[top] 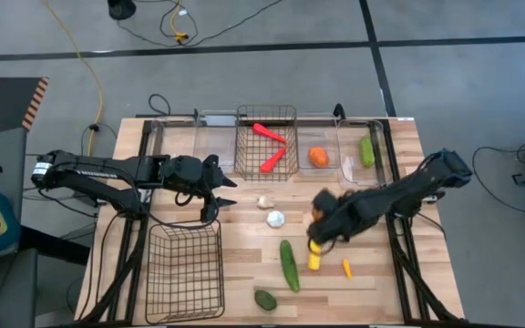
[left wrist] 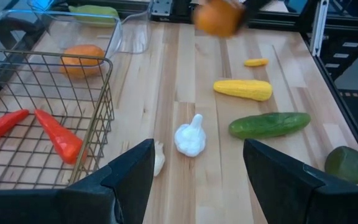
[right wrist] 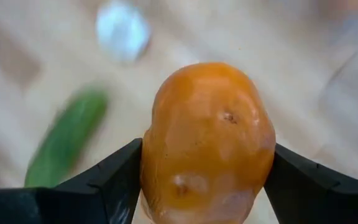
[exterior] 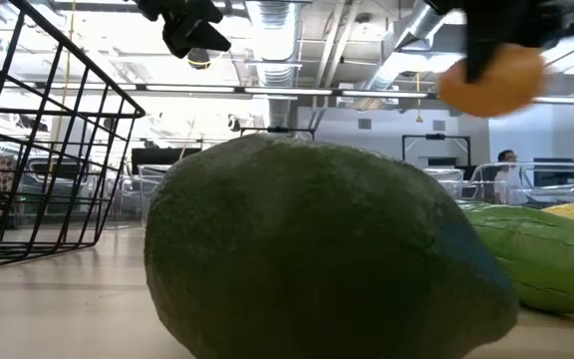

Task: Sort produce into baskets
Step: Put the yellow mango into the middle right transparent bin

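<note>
My right pincer (right wrist: 207, 180) is clamped on an orange fruit (right wrist: 207, 140), one dark finger pressed against each side of it, and I hold it up off the wood, above the middle-right part of the table (top: 244, 246). In the low view that fruit (exterior: 491, 78) hangs high at the right, clear of everything lying below. Beneath and near it lie the yellow squash (top: 314, 261), a tiny yellow piece (top: 346, 268) just to its right, and a green cucumber (top: 289, 265) to its left; the dark avocado (top: 265, 300) sits nearer the front edge. Two white garlics rest in the middle of the table, the larger one (top: 275, 219) just nearer than the small one (top: 263, 201). At the far edge, the smaller wire basket (top: 243, 146) holds two red-orange carrots (top: 270, 135), the clear bin (top: 315, 173) to its right holds a second orange fruit (top: 318, 157), and the next bin along holds the other cucumber (top: 366, 150). My left pincer (left wrist: 197, 168) hangs with its fingers partly open and holding nothing, just left of the garlics and beside that far basket. The larger wire basket (top: 153, 282) stands at the near left with nothing in it.
</note>
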Action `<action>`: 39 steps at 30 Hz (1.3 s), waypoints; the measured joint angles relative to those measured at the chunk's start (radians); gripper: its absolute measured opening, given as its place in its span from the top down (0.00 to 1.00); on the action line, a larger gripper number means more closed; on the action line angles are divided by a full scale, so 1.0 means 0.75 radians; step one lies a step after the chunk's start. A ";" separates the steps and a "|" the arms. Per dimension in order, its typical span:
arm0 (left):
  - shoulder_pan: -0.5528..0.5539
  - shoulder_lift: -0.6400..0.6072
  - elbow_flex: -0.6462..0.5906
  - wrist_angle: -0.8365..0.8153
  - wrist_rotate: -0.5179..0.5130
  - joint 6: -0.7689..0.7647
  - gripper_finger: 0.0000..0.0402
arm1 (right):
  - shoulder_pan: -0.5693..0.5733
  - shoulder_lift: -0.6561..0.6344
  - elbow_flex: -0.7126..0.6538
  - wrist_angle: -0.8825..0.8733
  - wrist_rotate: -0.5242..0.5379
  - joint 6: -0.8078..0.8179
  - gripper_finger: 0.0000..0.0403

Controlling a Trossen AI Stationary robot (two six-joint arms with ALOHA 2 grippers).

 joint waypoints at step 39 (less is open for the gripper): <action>0.000 0.000 0.000 0.002 0.000 0.011 0.42 | -0.973 0.305 0.000 0.060 0.353 -0.885 0.23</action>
